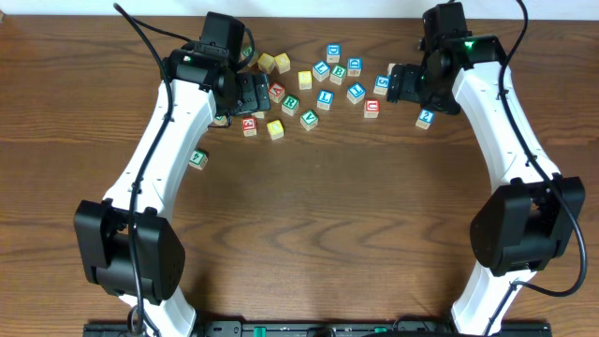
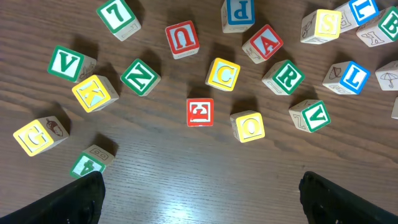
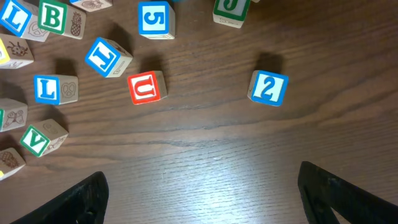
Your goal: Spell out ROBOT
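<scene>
Lettered wooden blocks lie scattered at the table's far middle. In the left wrist view I see a green R [image 2: 285,76], a yellow O [image 2: 249,126], a red A [image 2: 263,43], a yellow C [image 2: 224,74] and a green N [image 2: 140,76]. In the right wrist view I see a green B [image 3: 56,18], a blue T [image 3: 107,57], a red U [image 3: 146,87] and a blue 2 [image 3: 268,88]. My left gripper [image 2: 211,205] [image 1: 260,94] is open and empty, above bare wood near the O. My right gripper [image 3: 205,199] [image 1: 398,82] is open and empty, short of the U and 2.
A green 4 block [image 1: 197,158] lies apart at the left beside my left arm. The blue 2 [image 1: 425,118] is the rightmost block. The green R [image 1: 291,103] and green B [image 1: 338,74] sit inside the cluster. Bare wood fills the table's near half.
</scene>
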Robot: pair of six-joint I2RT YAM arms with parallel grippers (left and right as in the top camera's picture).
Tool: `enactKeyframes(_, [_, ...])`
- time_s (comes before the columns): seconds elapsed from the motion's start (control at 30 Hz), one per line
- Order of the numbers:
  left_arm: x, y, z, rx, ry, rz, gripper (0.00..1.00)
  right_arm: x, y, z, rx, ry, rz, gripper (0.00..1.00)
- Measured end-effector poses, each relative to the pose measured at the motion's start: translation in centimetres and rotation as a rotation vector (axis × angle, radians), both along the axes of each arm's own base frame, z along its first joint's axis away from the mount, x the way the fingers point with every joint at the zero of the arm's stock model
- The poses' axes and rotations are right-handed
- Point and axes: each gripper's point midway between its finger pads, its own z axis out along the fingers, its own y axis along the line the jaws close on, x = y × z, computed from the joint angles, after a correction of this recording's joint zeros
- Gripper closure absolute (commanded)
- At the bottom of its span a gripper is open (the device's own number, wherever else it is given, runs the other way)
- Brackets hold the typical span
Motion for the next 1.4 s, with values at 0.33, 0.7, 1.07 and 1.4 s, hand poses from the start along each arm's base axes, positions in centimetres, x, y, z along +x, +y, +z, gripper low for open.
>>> enactKeyframes(0.33, [0.6,-0.1,0.3,-0.006,-0.026,0.000,0.02,0.4,0.1,0.1,0.009,-0.015,-0.020,0.08])
enactKeyframes(0.7, [2.4,-0.6,1.2,-0.026,-0.106,0.000,0.02,1.2,0.7,0.5,0.022,-0.055,-0.025,0.01])
enactKeyframes(1.07, [3.1,-0.7,1.6,-0.028,-0.142,-0.011,0.02,1.2,1.1,0.5,0.022,-0.055,-0.016,0.01])
enactKeyframes(1.4, [3.4,-0.8,1.8,-0.006,-0.160,-0.061,0.03,1.2,1.1,0.5,0.022,-0.055,-0.016,0.01])
